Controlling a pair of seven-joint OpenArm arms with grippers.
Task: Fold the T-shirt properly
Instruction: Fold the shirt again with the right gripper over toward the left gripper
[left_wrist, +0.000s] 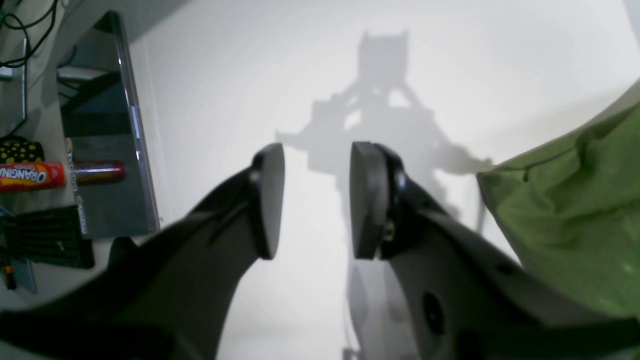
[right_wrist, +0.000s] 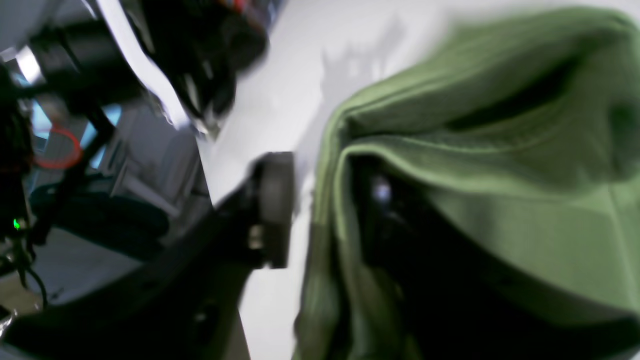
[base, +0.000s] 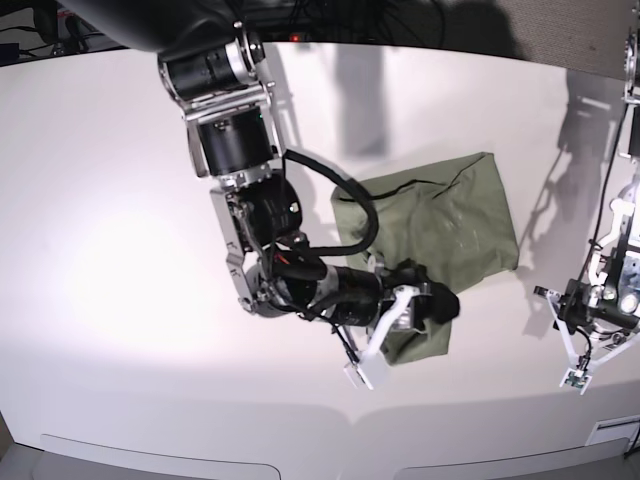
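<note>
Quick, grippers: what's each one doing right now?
Left gripper: open, empty, over bare table beside the T-shirt.
Right gripper: jaws apart, T-shirt edge between them; grip cannot be told.

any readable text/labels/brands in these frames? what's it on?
"ORANGINA" (final letter cut off by the frame edge): on the red tube-shaped pack at the left edge of the left wrist view, printed upside down.
T-shirt: no legible print in any view.
Right wrist and base views: no readable text.
</note>
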